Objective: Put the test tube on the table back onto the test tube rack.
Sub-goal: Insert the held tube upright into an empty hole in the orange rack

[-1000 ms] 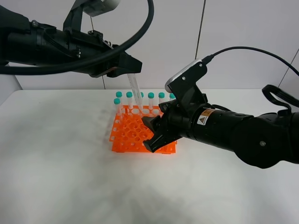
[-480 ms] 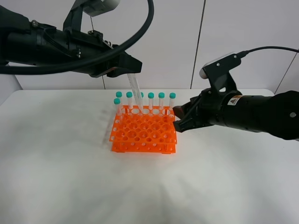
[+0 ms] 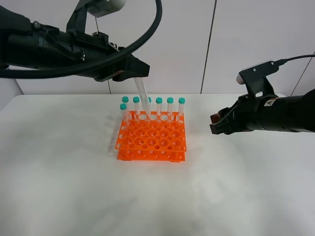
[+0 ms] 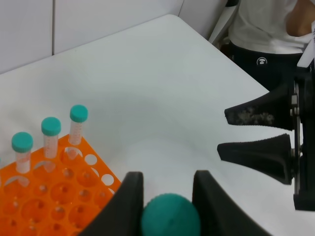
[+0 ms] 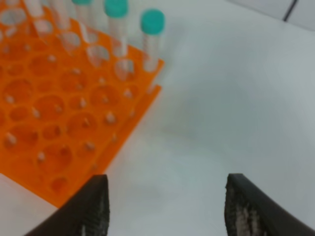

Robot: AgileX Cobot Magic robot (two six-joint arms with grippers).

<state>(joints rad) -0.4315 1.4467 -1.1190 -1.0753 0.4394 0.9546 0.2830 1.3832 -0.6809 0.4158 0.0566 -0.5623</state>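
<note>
One large matte white table (image 3: 74, 196), one bright orange plastic test tube rack (image 3: 152, 143) near its middle, one slim clear test tube with a teal-green screw cap (image 3: 142, 96) held above the rack.

Rack stands flat on the table, a two-tiered square grid of round holes. Seven capped clear tubes (image 3: 170, 101) stand upright along its back edge and back-left corner. Black left gripper (image 3: 138, 74) is clamped tight on the test tube, fingers (image 4: 130, 196) on either side at the cap end. The tube is off the table, tilted, tapered tip down over the rack's back rows. Whether the tip sits in a hole cannot be told. Black right gripper (image 3: 216, 124) hovers low over bare table to the right of the rack, apart from it, jaws partly spread, nothing between them.
</note>
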